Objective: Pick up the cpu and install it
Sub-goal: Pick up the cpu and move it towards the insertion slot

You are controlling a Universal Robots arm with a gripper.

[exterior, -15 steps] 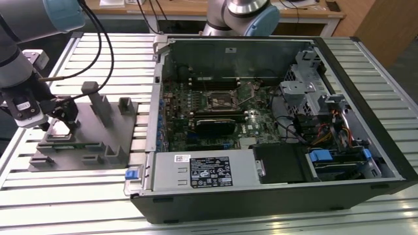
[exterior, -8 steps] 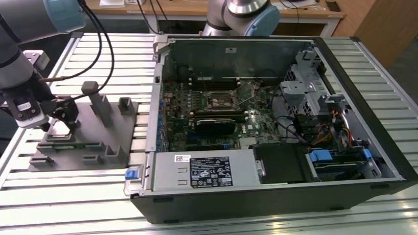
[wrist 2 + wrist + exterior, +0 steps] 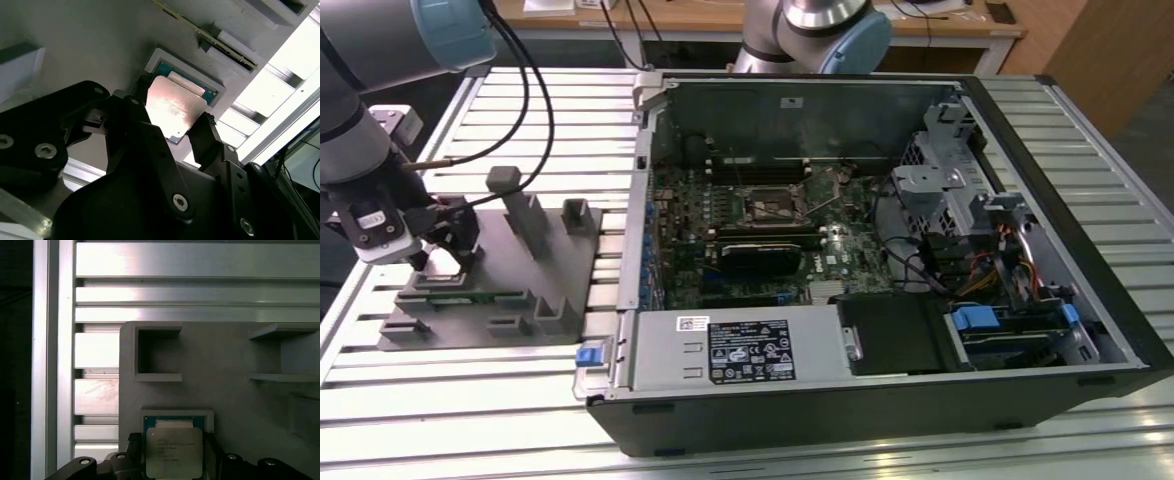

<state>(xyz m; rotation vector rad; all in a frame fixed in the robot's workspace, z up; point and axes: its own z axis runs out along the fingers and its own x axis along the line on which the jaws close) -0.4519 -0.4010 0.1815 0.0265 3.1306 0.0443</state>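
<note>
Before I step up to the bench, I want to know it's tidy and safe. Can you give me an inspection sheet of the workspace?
Surface: slatted metal table carrying a grey holder tray and an open computer case.
Job's things: chip in its pocket in the tray; board socket inside the case.
Clutter: nothing seen.
Hand: hand low over the tray, open fingers on either side of the chip.
Cables: black cables hang from the arm; coloured wires lie inside the case.
Surroundings: wooden desk behind the table, and a second robot base.
</note>
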